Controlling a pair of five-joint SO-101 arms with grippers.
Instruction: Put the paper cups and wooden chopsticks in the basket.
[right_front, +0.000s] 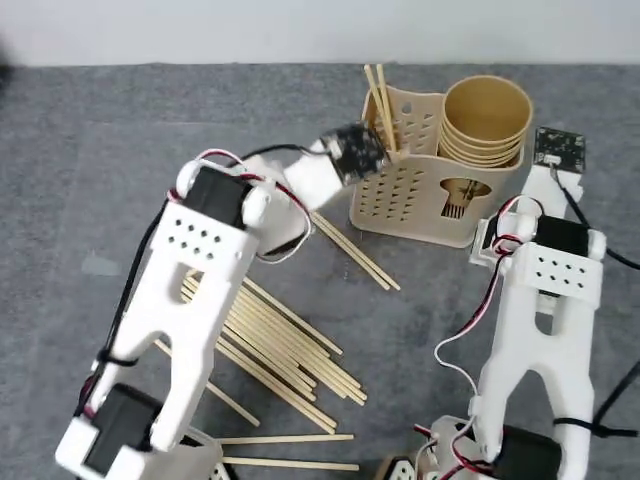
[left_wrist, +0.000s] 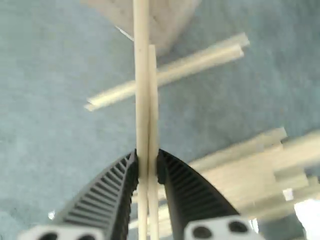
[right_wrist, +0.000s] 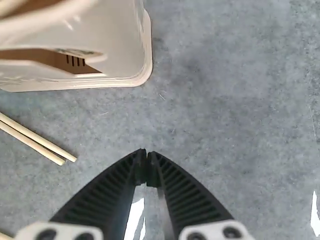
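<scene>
a: state the surface type.
b: the tabletop (right_front: 60, 180) carries a grey, felt-like covering with a fine fibrous texture, the same from edge to edge.
a: far edge?
b: a pale, plain band (right_front: 250, 30) runs along the whole far edge. it cannot be told whether this is a wall or a board.
a: far left corner?
b: a dark patch (right_front: 4, 72), not identifiable.
a: lighting?
b: even and diffuse, with soft shadows. a slightly paler mark (right_front: 100, 265) lies near the left edge.
</scene>
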